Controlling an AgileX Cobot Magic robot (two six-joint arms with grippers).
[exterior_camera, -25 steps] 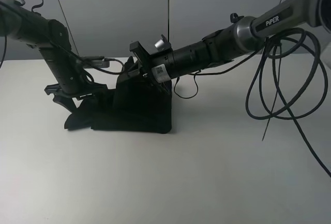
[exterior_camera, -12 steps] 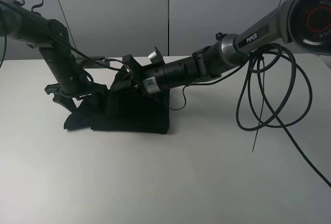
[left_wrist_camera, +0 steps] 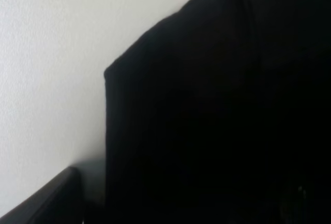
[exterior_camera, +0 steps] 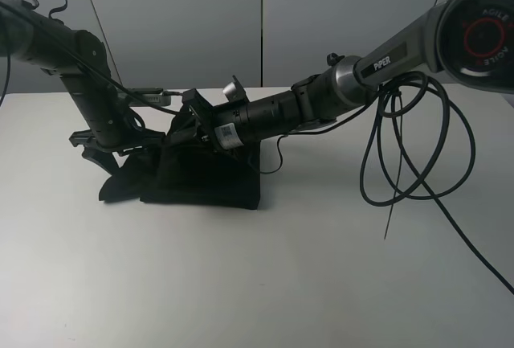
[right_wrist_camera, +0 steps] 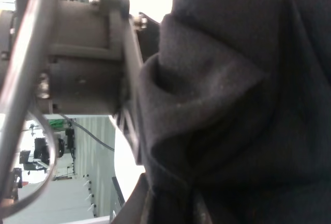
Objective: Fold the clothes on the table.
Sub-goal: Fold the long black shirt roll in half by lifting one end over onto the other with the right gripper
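Note:
A black garment (exterior_camera: 209,179) lies part folded on the white table (exterior_camera: 321,268), left of centre. My left gripper (exterior_camera: 103,153) sits low at its left corner, and the cloth slants up to it as if held. My right gripper (exterior_camera: 178,133) reaches across the middle and holds the garment's far edge lifted over the pile. In the left wrist view the black cloth (left_wrist_camera: 217,110) fills most of the frame, with one dark finger (left_wrist_camera: 49,200) beside it. In the right wrist view bunched cloth (right_wrist_camera: 232,105) hides the fingers.
Black cables (exterior_camera: 418,147) loop down from the right arm over the table's right side. A grey arm part (right_wrist_camera: 83,63) shows close beside the cloth in the right wrist view. Grey wall panels stand behind the table.
My right gripper has moved left with the lifted cloth edge, closer to the left arm. The left arm has not moved.

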